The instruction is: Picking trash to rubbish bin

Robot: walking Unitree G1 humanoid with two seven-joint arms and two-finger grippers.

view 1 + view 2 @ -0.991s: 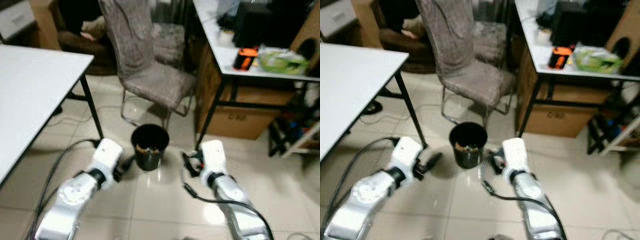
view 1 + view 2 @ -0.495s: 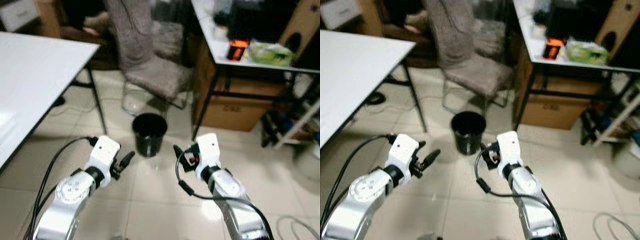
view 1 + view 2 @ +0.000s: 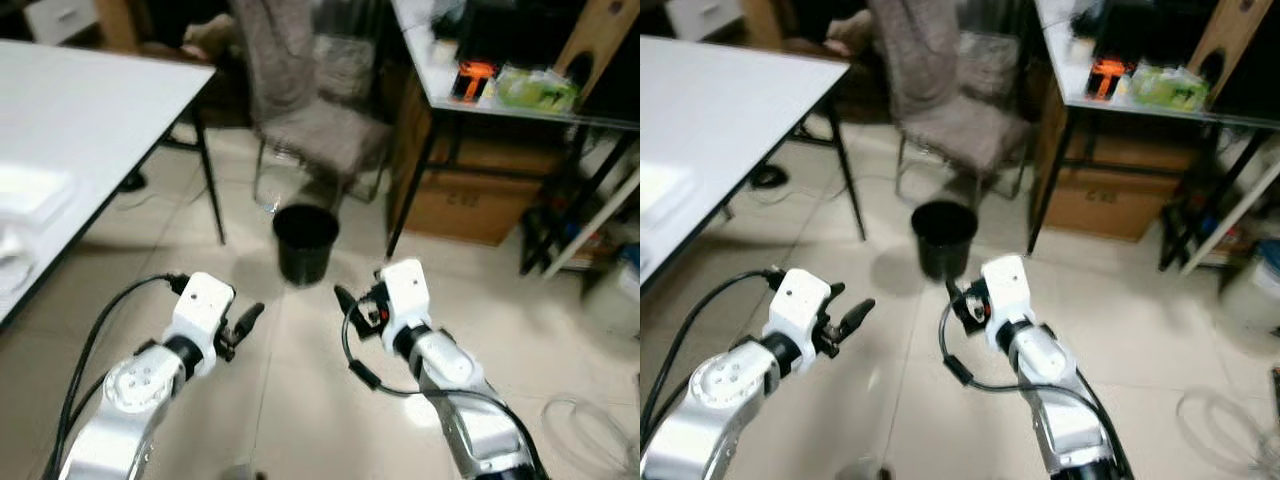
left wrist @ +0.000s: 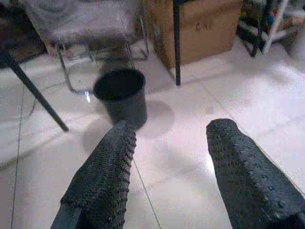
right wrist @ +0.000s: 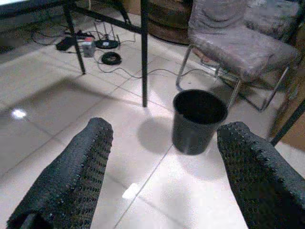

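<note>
Left eye view has one black rubbish bin (image 3: 306, 242) standing on the tiled floor (image 3: 300, 400), just in front of two grey chairs (image 3: 320, 130) and between two desks. Both grippers hang low over the tiles, short of the bin: the left gripper (image 4: 167, 157) and the right gripper (image 5: 162, 157) each have their two black fingers spread wide apart, gripping nothing. One white desk (image 3: 90, 130) runs along the left; a second desk (image 3: 520, 100) on the right carries clutter along its front edge, with one cardboard box (image 3: 460, 195) beneath.
</note>
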